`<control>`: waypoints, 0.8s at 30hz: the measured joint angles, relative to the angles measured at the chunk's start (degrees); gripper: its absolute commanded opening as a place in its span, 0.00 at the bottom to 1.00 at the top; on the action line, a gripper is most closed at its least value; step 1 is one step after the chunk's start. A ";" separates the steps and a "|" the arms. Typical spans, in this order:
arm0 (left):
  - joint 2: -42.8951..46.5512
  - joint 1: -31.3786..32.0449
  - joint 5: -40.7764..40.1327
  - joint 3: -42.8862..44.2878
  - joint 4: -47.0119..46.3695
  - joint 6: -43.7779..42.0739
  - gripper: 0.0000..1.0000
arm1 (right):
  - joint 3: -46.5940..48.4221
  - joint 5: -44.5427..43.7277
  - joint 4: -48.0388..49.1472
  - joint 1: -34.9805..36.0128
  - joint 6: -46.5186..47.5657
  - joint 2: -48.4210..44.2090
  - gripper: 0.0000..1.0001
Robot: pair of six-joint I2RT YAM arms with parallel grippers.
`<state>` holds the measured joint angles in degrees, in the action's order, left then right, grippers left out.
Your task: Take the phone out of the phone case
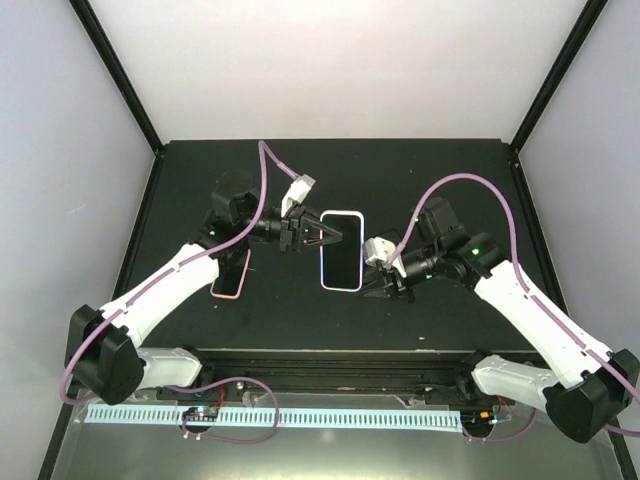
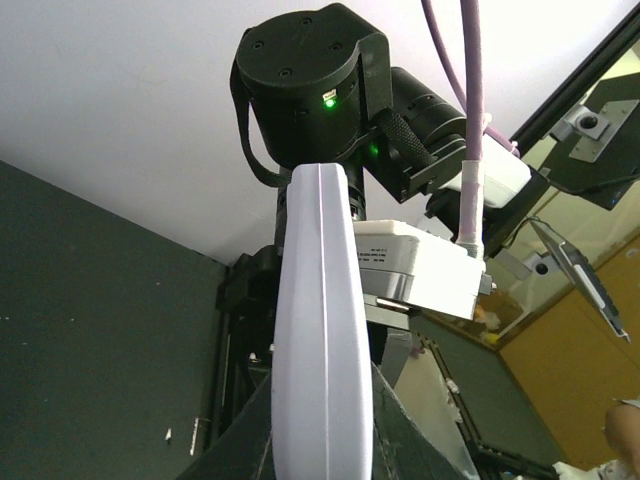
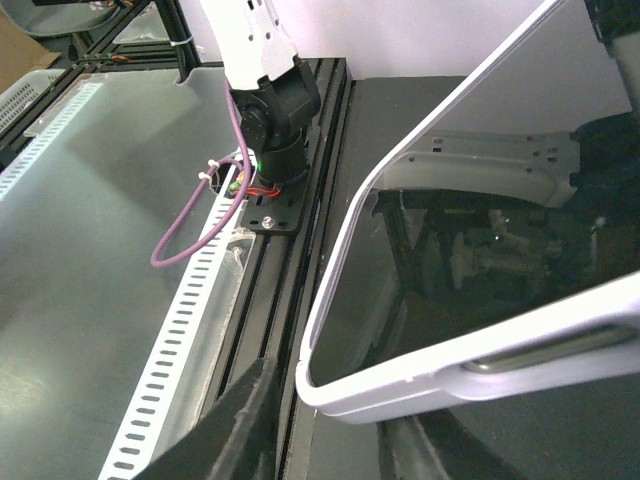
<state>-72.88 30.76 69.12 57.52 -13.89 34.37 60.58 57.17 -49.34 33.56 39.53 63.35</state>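
The phone (image 1: 341, 255), dark screen up, sits in a white phone case (image 1: 340, 213) at the table's middle. My left gripper (image 1: 333, 237) reaches in from the left and is shut on the case's left edge. In the left wrist view that white edge (image 2: 318, 330) stands upright between the jaws of the left gripper (image 2: 320, 445). My right gripper (image 1: 386, 283) is at the lower right corner. In the right wrist view the case's corner (image 3: 440, 375) and the screen (image 3: 470, 270) lie between the jaws of the right gripper (image 3: 330, 435). One finger (image 3: 225, 425) stands a small gap away; the other is hidden.
A pink flat rectangular thing (image 1: 232, 276) lies on the black table (image 1: 430, 180) under my left arm. A black rail (image 1: 340, 372) and a slotted white strip (image 1: 300, 417) run along the near edge. White walls enclose the table on three sides.
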 measured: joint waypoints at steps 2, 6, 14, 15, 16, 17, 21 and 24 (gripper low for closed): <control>0.00 0.00 0.31 -0.37 -0.83 0.57 0.01 | 0.61 -0.13 -0.55 0.07 0.24 0.07 0.20; 0.02 0.00 0.85 -0.68 -1.46 1.05 0.02 | 0.83 -0.31 -1.36 0.15 0.85 0.17 0.16; 0.26 -0.02 2.47 -1.22 -3.80 2.51 0.01 | 1.51 -0.26 -2.84 0.20 2.38 0.74 0.09; 0.31 -0.07 2.51 -1.62 -4.68 3.37 0.02 | 1.57 -0.26 -3.04 0.20 2.69 0.81 0.09; 0.37 -0.09 2.54 -2.16 -5.88 4.55 0.02 | 1.66 -0.28 -3.30 0.20 3.02 0.92 0.09; 0.39 -0.15 2.54 -2.67 -7.21 5.84 0.02 | 1.75 -0.28 -3.50 0.22 3.37 1.05 0.09; 0.42 -0.52 2.54 -5.53 -14.86 12.57 0.02 | 2.10 -0.28 -3.82 0.39 4.44 1.42 0.14; 0.61 -0.59 2.67 -5.81 -15.93 13.68 0.01 | 2.71 -0.02 -4.00 0.48 4.94 1.68 0.32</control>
<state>-72.27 30.17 71.79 51.70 -29.82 48.05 63.29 57.14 -53.34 34.04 44.47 65.04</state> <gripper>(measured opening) 0.113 0.186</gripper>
